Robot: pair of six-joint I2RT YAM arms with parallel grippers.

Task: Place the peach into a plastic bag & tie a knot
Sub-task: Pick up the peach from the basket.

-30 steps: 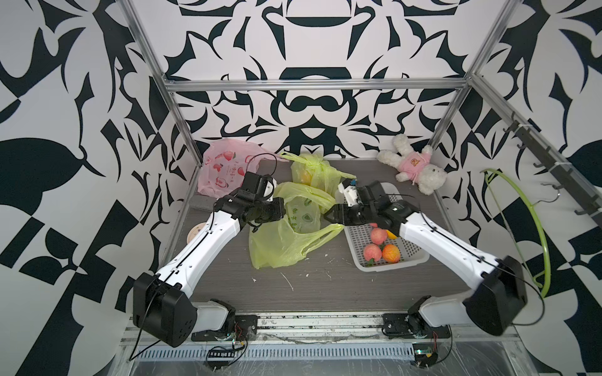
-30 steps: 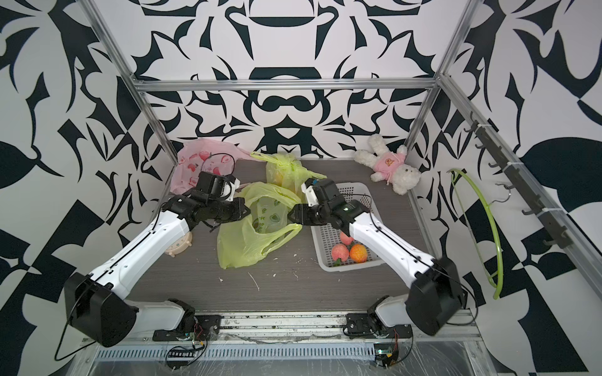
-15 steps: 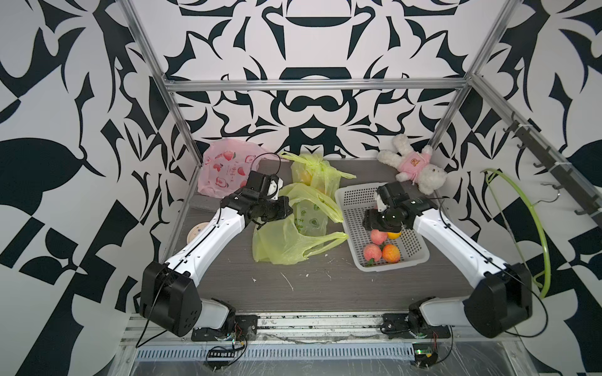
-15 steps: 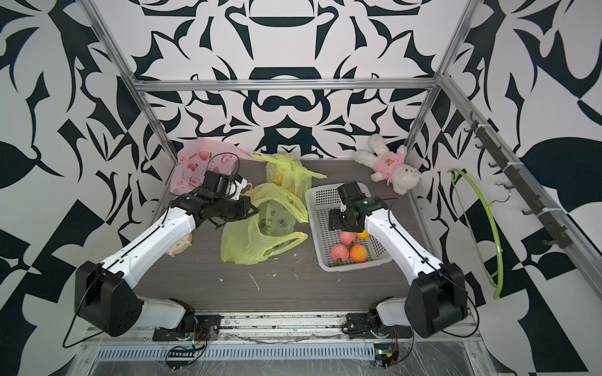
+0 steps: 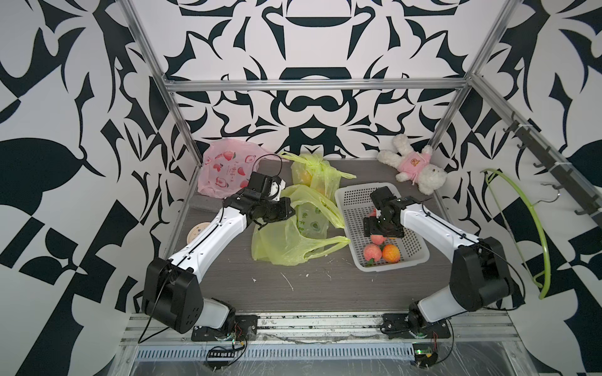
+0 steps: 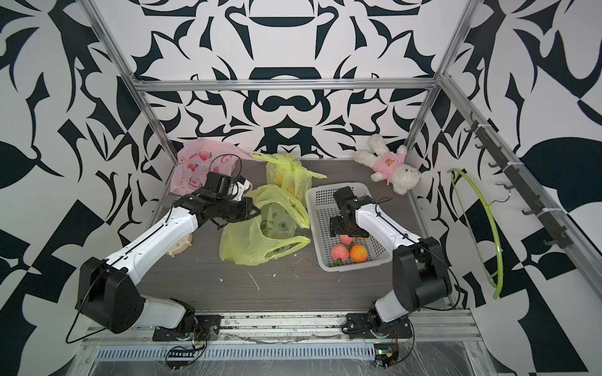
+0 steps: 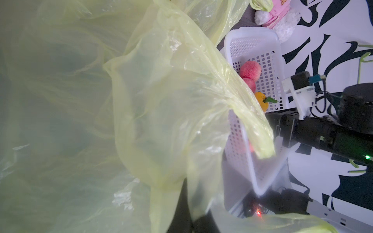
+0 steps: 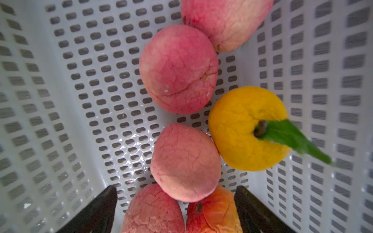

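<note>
Peaches [image 8: 184, 161] lie in the basket [image 5: 355, 201] beneath the right gripper [image 8: 176, 190], jaws spread to take one. The left gripper [image 5: 288, 211] pinches the yellow bag [image 5: 293, 247] by its rim, propping its mouth open.

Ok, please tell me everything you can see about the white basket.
The white basket is rectangular perforated plastic with rounded corners, lying flat on the dark table beside the yellow-green bag. Inside lie pink peaches and a yellow fruit with a leaf. The open right gripper hangs over them.
</note>
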